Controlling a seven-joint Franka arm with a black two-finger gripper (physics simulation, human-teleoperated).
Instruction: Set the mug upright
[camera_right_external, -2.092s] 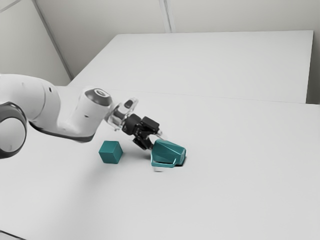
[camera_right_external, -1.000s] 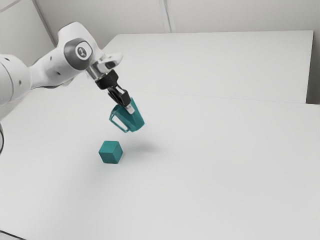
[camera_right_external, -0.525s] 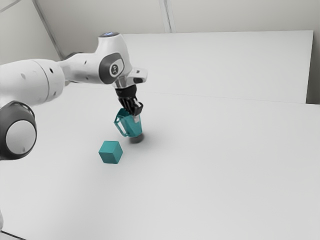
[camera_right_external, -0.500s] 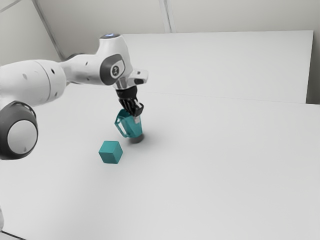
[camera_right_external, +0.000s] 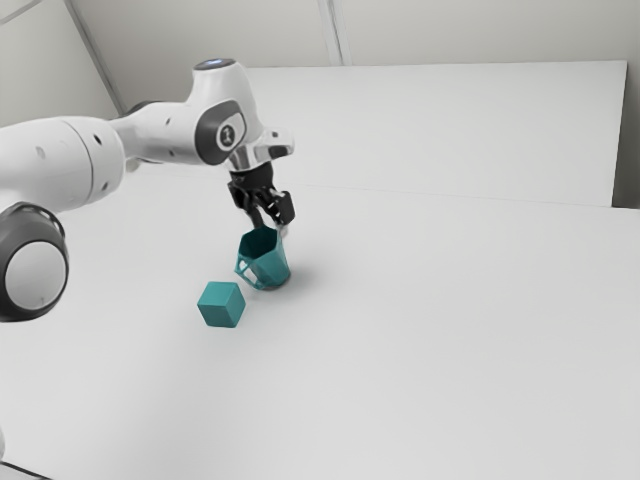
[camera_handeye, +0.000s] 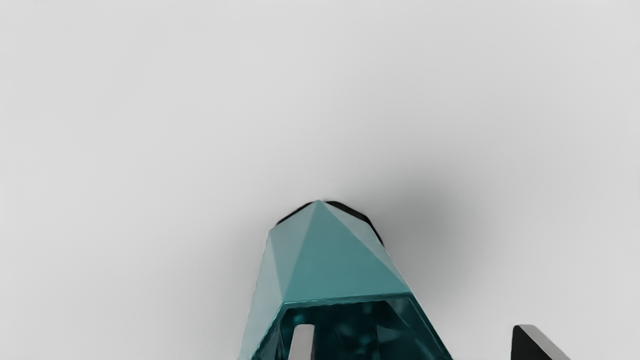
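Observation:
In the exterior view my gripper (camera_right_external: 270, 222) is just above the teal faceted mug (camera_right_external: 266, 265), which stands close to upright on the table, mouth up and handle toward the exterior view's left. The wrist view has the gripper (camera_handeye: 412, 342) with its fingers wide apart: one tip is over the dark opening of the mug (camera_handeye: 345, 265), the other is outside its wall. Neither side of the mug is pinched. A thin dark edge shows around the mug's base.
A teal cube (camera_right_external: 221, 304) rests on the white table (camera_right_external: 450, 330), near the mug's handle side. A wall rises beyond the table's far edge.
My hand lowered the mug onto the table from a tilted, raised hold. Since half a second ago the fingers have opened, and the mug has come away from them, straighter, its mouth now visible.

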